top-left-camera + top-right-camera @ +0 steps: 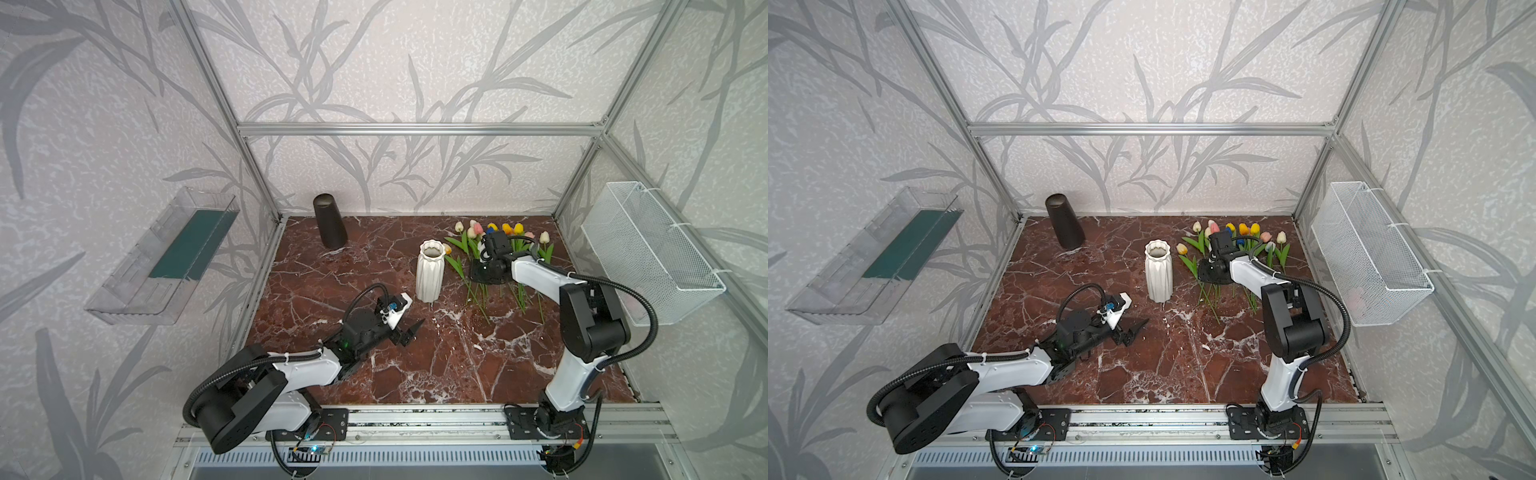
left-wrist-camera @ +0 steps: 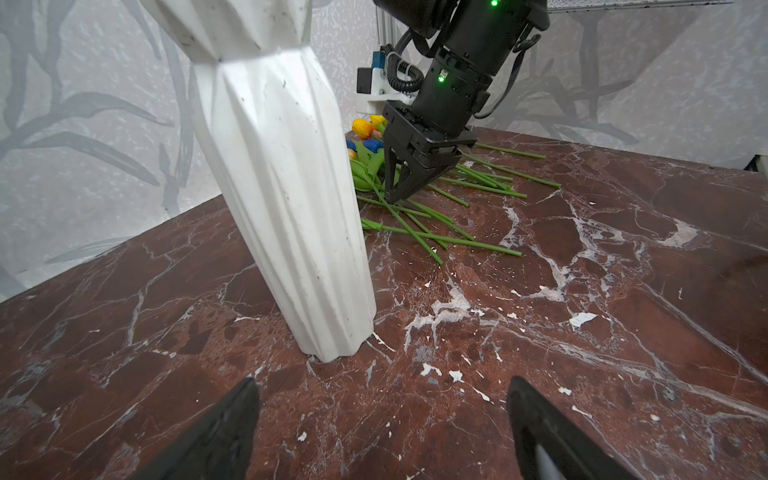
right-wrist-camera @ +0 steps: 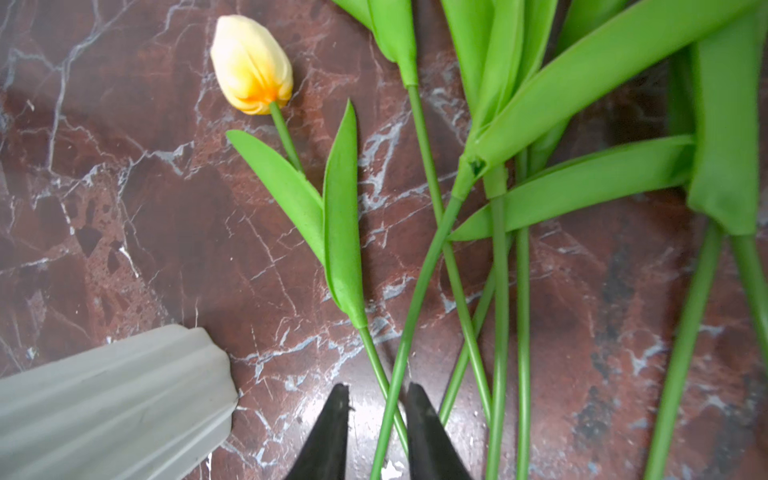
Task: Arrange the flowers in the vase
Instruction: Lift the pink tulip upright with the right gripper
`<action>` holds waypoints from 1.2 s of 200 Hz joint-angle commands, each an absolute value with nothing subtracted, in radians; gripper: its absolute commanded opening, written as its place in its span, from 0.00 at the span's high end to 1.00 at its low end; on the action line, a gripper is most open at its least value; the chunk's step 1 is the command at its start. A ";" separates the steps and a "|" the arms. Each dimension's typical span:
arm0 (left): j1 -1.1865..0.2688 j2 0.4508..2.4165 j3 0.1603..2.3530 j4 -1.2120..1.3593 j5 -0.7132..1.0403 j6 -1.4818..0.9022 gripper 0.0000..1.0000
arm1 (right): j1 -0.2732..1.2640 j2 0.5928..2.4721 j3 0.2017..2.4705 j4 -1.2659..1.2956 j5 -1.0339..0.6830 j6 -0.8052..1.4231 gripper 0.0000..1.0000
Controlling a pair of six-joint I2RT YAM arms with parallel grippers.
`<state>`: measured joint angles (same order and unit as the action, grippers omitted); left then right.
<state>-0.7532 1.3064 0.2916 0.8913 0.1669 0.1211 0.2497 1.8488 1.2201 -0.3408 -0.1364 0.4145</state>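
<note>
Right claw point(image 3: 377, 399) low over the surface point(image 1: 415, 365), jaws narrowly parted, straddling two crossed stems point(image 3: 403, 353), nothing pinched. Flowers point(image 3: 500, 249) lie flat just right of the vase point(image 1: 430, 270), stems running toward the robot, heads away. Left claw point(image 2: 382, 399) gapes empty on the vase's other side.

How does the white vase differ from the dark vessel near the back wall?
Colour: the white vase is pale, the dark vessel almost black.
Surface: the white vase has folded ridges; the dark vessel looks smooth.
Place: the white vase stands mid-table beside the flowers, the dark vessel in the back left corner.
Both stand upright on the table; no flowers stick out of either.
</note>
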 commanded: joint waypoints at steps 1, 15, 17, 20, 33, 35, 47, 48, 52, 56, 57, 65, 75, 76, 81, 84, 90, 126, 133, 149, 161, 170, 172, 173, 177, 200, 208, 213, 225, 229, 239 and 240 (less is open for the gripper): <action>-0.760 1.287 0.283 0.899 0.169 0.156 0.07 | 0.252 1.899 1.266 -0.372 -0.100 0.426 0.71; -0.761 1.287 0.284 0.900 0.172 0.158 0.07 | 0.252 1.910 1.270 -0.364 -0.095 0.427 0.71; -0.761 1.289 0.284 0.900 0.172 0.159 0.07 | 0.252 1.912 1.270 -0.362 -0.096 0.428 0.71; -0.762 1.290 0.284 0.902 0.172 0.159 0.07 | 0.252 1.914 1.271 -0.360 -0.095 0.428 0.71; -0.762 1.293 0.283 0.910 0.172 0.156 0.07 | 0.252 1.936 1.285 -0.369 -0.093 0.430 0.71; -0.762 1.294 0.282 0.911 0.173 0.155 0.07 | 0.252 1.938 1.287 -0.371 -0.091 0.430 0.71; -0.765 1.287 0.282 0.911 0.185 0.153 0.07 | 0.252 1.949 1.282 -0.363 -0.090 0.431 0.71; -0.766 1.286 0.283 0.911 0.185 0.153 0.07 | 0.252 1.949 1.281 -0.362 -0.089 0.431 0.71; -0.767 1.283 0.282 0.911 0.186 0.153 0.07 | 0.252 1.950 1.277 -0.354 -0.090 0.432 0.71; -0.770 1.282 0.280 0.910 0.187 0.153 0.07 | 0.252 1.950 1.271 -0.343 -0.093 0.433 0.71; -0.769 1.281 0.280 0.911 0.187 0.153 0.07 | 0.252 1.949 1.269 -0.341 -0.094 0.433 0.72; -0.770 1.279 0.277 0.911 0.185 0.155 0.07 | 0.254 1.948 1.257 -0.322 -0.095 0.436 0.74; -0.770 1.284 0.279 0.910 0.178 0.156 0.07 | 0.256 1.949 1.253 -0.310 -0.093 0.436 0.76; -0.771 1.284 0.279 0.911 0.179 0.156 0.07 | 0.256 1.949 1.253 -0.310 -0.092 0.435 0.76; -0.770 1.287 0.281 0.913 0.179 0.156 0.07 | 0.256 1.952 1.254 -0.311 -0.091 0.434 0.77; -0.771 1.289 0.281 0.913 0.181 0.155 0.07 | 0.256 1.954 1.255 -0.310 -0.089 0.433 0.78; -0.771 1.289 0.283 0.913 0.189 0.152 0.07 | 0.256 1.957 1.255 -0.308 -0.084 0.430 0.81; -0.781 1.286 0.281 0.918 0.181 0.153 0.07 | 0.255 1.922 1.231 -0.293 -0.061 0.438 0.96; -0.780 1.280 0.278 0.924 0.169 0.150 0.07 | 0.256 1.905 1.220 -0.285 -0.065 0.443 0.97; -0.782 1.262 0.268 0.936 0.168 0.136 0.07 | 0.256 1.864 1.198 -0.272 -0.075 0.454 1.00; -0.783 1.250 0.264 0.934 0.174 0.132 0.07 | 0.256 1.824 1.185 -0.264 -0.082 0.463 1.00; -0.783 1.246 0.262 0.937 0.180 0.136 0.08 | 0.256 1.787 1.179 -0.265 -0.092 0.467 1.00; -0.783 1.247 0.261 0.938 0.183 0.138 0.08 | 0.256 1.778 1.178 -0.266 -0.095 0.466 1.00; -0.783 1.246 0.260 0.938 0.183 0.140 0.08 | 0.256 1.773 1.177 -0.266 -0.097 0.466 1.00; -0.784 1.245 0.257 0.942 0.188 0.146 0.08 | 0.256 1.755 1.173 -0.261 -0.102 0.466 1.00; -0.785 1.231 0.233 0.996 0.217 0.154 0.07 | 0.258 1.628 1.130 -0.200 -0.136 0.455 1.00; -0.785 1.219 0.222 1.017 0.236 0.148 0.07 | 0.258 1.584 1.105 -0.165 -0.149 0.450 1.00; -0.786 1.213 0.217 1.027 0.250 0.147 0.07 | 0.259 1.556 1.090 -0.132 -0.157 0.446 1.00; -0.787 1.202 0.205 1.047 0.270 0.148 0.06 | 0.265 1.485 1.050 -0.077 -0.160 0.434 1.00; -0.788 1.200 0.202 1.055 0.271 0.149 0.06 | 0.267 1.463 1.041 -0.061 -0.162 0.428 1.00; -0.787 1.194 0.186 1.087 0.265 0.150 0.06 | 0.274 1.404 1.015 -0.007 -0.171 0.410 1.00; -0.787 1.194 0.184 1.091 0.263 0.150 0.06 | 0.275 1.397 1.014 0.001 -0.171 0.407 1.00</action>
